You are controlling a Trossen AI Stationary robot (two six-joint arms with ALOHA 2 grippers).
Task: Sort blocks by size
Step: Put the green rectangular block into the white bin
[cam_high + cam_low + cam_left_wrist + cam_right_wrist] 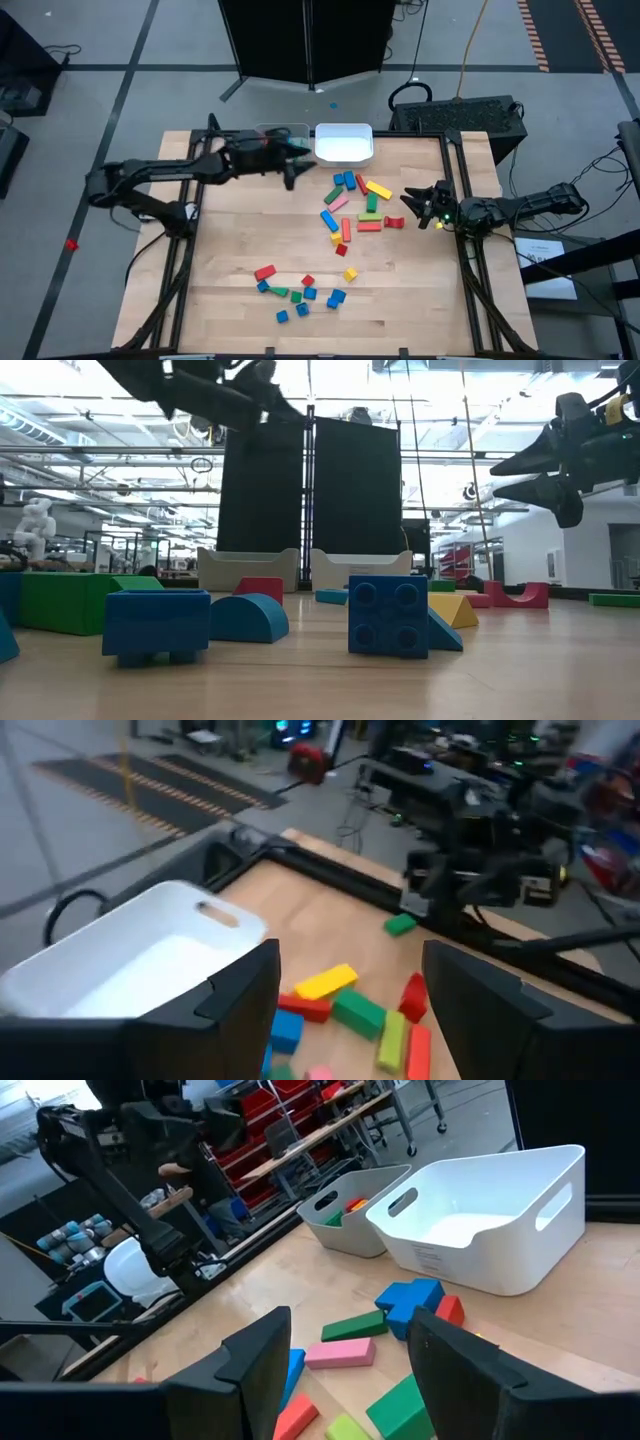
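While the near-left of the table [230, 250] lies bare, the blocks sit in two loose groups: roughly a dozen bars and cubes [352, 205] in the far-right half, and about ten smaller pieces [300, 288] near the front edge. Two pale bins stand side by side at the far edge: the right bin [344, 142] shows an empty white floor, and the left bin [352, 1210] holds at least one coloured piece.

Raised above the far edge beside the bins, the left gripper [291, 165] has its fingers spread wide and empty; the far group lies just ahead of it, toward the table's middle. At the right edge the right gripper [412, 203] hangs above the wood, also wide and empty, with a red arch block [394, 222] just beside its tips.
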